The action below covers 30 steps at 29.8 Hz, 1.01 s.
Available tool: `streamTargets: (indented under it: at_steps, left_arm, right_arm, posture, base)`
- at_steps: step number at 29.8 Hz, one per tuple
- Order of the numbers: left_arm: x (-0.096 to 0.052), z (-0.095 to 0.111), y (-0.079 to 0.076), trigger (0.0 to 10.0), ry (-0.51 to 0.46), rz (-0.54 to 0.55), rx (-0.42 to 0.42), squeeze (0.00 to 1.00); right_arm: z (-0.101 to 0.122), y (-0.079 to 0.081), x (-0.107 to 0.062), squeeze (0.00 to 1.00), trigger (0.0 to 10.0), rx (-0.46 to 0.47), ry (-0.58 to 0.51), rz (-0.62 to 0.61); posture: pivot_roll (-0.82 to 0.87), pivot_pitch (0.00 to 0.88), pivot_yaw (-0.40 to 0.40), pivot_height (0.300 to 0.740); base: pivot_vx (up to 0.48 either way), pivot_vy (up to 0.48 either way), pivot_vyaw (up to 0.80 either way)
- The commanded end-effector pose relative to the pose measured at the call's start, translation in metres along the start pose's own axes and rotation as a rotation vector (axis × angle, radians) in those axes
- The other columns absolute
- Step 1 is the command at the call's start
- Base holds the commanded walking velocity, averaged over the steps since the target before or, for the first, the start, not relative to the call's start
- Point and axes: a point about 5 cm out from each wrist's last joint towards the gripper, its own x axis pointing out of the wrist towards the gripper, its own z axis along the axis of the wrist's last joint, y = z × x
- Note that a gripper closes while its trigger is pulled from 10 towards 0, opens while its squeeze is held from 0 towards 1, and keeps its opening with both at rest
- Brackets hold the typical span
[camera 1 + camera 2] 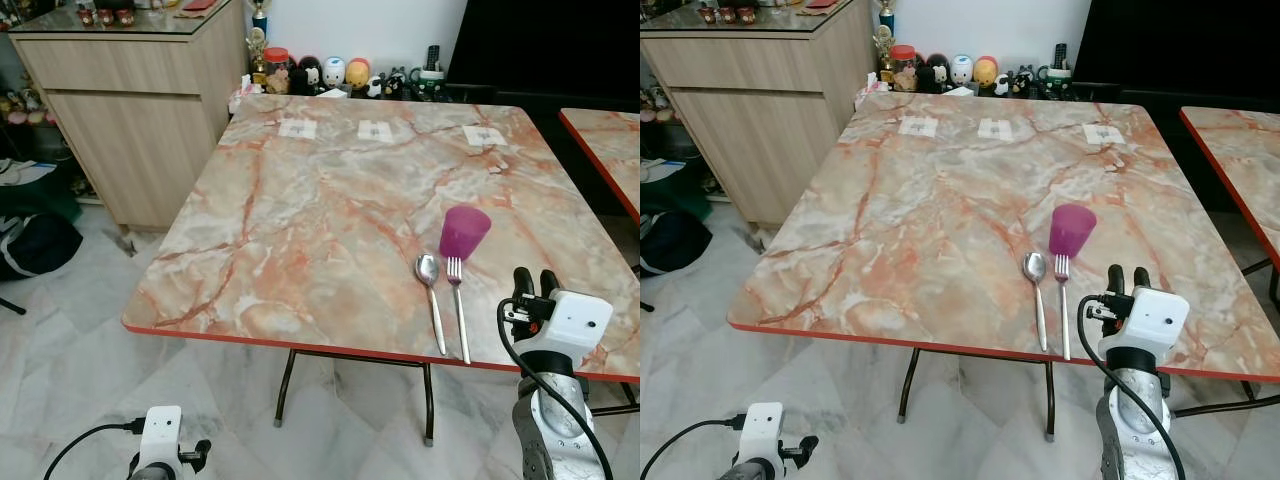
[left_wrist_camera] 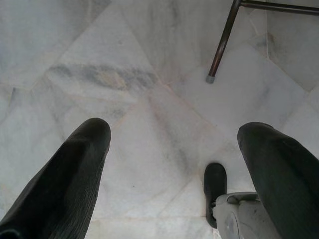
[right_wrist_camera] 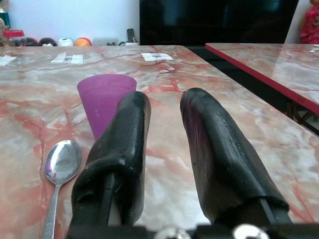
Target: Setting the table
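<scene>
While the robot stands at the near edge of the marble-patterned surface [image 1: 300, 240], the count on it reads: one purple cup [image 1: 464, 232], one spoon [image 1: 431, 290], one fork [image 1: 458, 300], three small white paper labels [image 1: 377, 130] in a row near the far edge. Cup is upright, right of centre, toward the near edge. Spoon and fork lie side by side just near of the cup, handles pointing to the near edge, spoon on the left, fork on the right, a narrow gap between them; fork tines almost at the cup's base.

Right end effector [image 1: 535, 283] is raised at the near-right edge, just right of the fork and cup, fingers [image 3: 219, 149] parted by a narrow gap, holding nothing. In the right wrist view the cup sits beyond the left finger and the spoon bowl beside it.

Left end effector [image 2: 174, 164] hangs low over the white marble floor [image 2: 124, 64], fingers spread wide, empty; one table leg [image 2: 223, 42] ahead of it.

Surroundings: a wooden cabinet [image 1: 130, 110] far left; figurines and jars [image 1: 320, 75] behind the far edge; a second like surface [image 1: 608, 150] at right; a dark bag [image 1: 35, 245] on the floor at left.
</scene>
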Motion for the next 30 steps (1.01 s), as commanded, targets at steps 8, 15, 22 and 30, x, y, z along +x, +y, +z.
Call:
streamTargets:
  at_steps: [8, 15, 22, 30]
  left_arm:
    - [0.000, -0.002, -0.001, 10.0, 0.013, -0.004, 0.011, 0.00]
    - [0.000, -0.002, -0.001, 10.0, 0.011, -0.003, 0.008, 0.00]
    - [0.000, -0.002, -0.003, 10.0, 0.009, -0.008, 0.009, 0.00]
    - [0.000, -0.002, -0.002, 10.0, 0.009, -0.006, 0.008, 0.00]
  right_arm:
    - [-0.007, 0.009, -0.003, 0.00, 10.0, -0.061, 0.037, 0.077]
    - [-0.011, 0.011, -0.004, 0.00, 10.0, -0.036, 0.060, 0.088]
    - [-0.015, 0.011, -0.007, 0.00, 10.0, -0.030, 0.087, 0.072]
    - [-0.030, 0.014, -0.021, 0.32, 10.0, 0.039, 0.183, 0.048]
  posture:
    - [0.09, 0.028, -0.023, 0.740]
    - [0.09, 0.028, -0.025, 0.740]
    - [0.09, 0.031, -0.027, 0.740]
    - [0.09, 0.031, -0.029, 0.740]
  base:
    - [0.191, 0.000, 0.13]
    - [0.264, 0.000, 0.24]
    - [0.036, 0.000, 0.00]
    - [0.000, 0.000, 0.00]
